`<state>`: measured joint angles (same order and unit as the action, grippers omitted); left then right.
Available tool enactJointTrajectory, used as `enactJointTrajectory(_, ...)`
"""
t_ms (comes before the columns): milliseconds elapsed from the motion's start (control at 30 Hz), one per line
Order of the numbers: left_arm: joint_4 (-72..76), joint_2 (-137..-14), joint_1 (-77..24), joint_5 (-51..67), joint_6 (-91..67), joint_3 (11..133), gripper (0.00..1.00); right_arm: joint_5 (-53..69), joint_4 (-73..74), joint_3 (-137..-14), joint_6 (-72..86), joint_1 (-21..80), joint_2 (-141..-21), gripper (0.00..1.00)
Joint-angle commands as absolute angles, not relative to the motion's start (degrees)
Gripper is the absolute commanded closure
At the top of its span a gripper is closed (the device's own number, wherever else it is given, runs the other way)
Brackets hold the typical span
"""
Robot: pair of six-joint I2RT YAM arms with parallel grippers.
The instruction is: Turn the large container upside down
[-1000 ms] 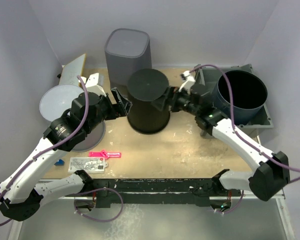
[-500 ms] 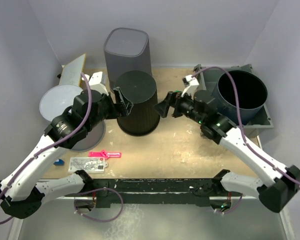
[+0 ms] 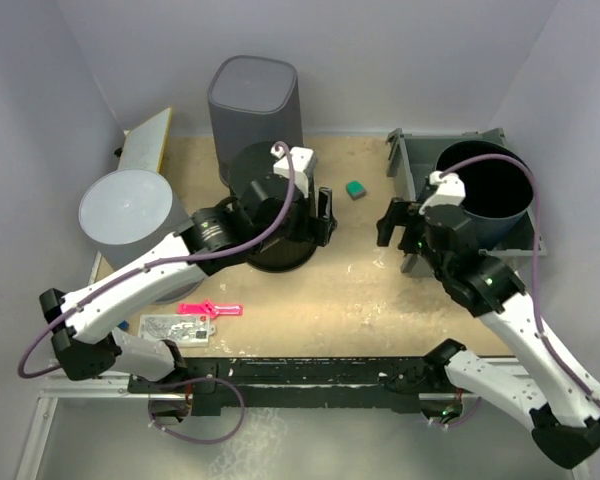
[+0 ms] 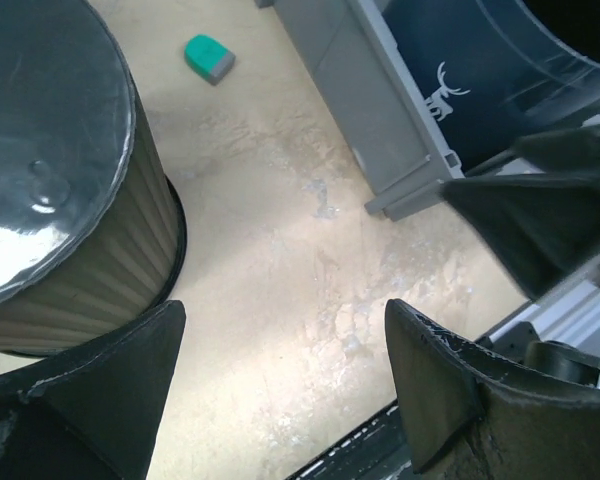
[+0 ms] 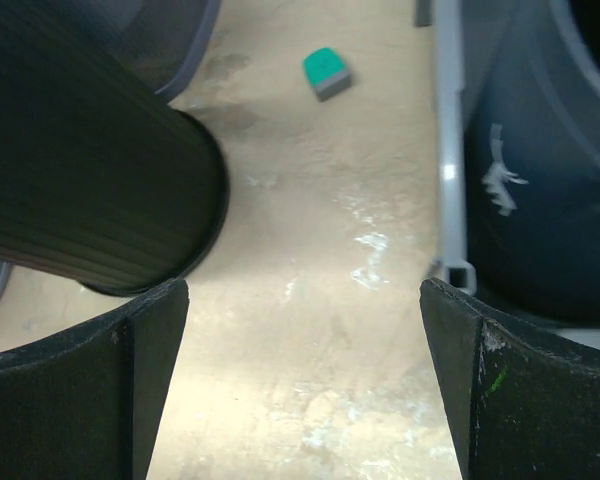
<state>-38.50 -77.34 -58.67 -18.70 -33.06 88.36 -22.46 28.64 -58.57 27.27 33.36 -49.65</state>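
Note:
The large black ribbed container [image 3: 280,262] stands on the table with its closed base up, mostly hidden under my left arm. It fills the left of the left wrist view [image 4: 50,180] and the right wrist view [image 5: 80,170]. My left gripper [image 3: 320,225] is open and empty just right of the container, apart from it; its jaws frame bare table [image 4: 280,330]. My right gripper [image 3: 392,222] is open and empty further right, between the container and the grey tray; its jaws also frame bare table [image 5: 302,300].
A tall grey bin [image 3: 255,100] stands behind the container. A light grey tub [image 3: 125,205] sits at the left. A dark blue bucket [image 3: 485,185] stands in a grey tray [image 3: 525,240] at the right. A small green block [image 3: 355,189] lies at the back, and a pink tool [image 3: 210,309] and white card [image 3: 172,327] at the front left.
Both grippers let go of the black container, which now stands base up. My left arm swung right across it. My right arm pulled back toward the tray. The green block came into view.

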Motion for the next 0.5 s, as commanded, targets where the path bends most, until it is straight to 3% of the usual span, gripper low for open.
enactJointTrajectory(0,-32.6,-80.6,-58.5,-16.0,-30.5,88.6,0.21,-31.0,35.9,-62.1,24.7,33.4,-44.0,0.00)
enactJointTrajectory(200,-26.9,-85.9,-58.5,-13.6,-29.9,87.1,0.21,-38.7,33.8,-66.2,17.5,33.4,-42.6,0.00)
enactJointTrajectory(333,-27.3,-88.5,-57.2,-18.6,-28.5,86.5,0.21,-44.4,31.7,-69.9,10.6,33.4,-48.3,0.00)
enactJointTrajectory(467,-26.2,-88.6,-52.1,-16.7,-28.9,83.7,0.21,-42.1,29.6,-74.4,5.7,31.1,-55.0,0.00)
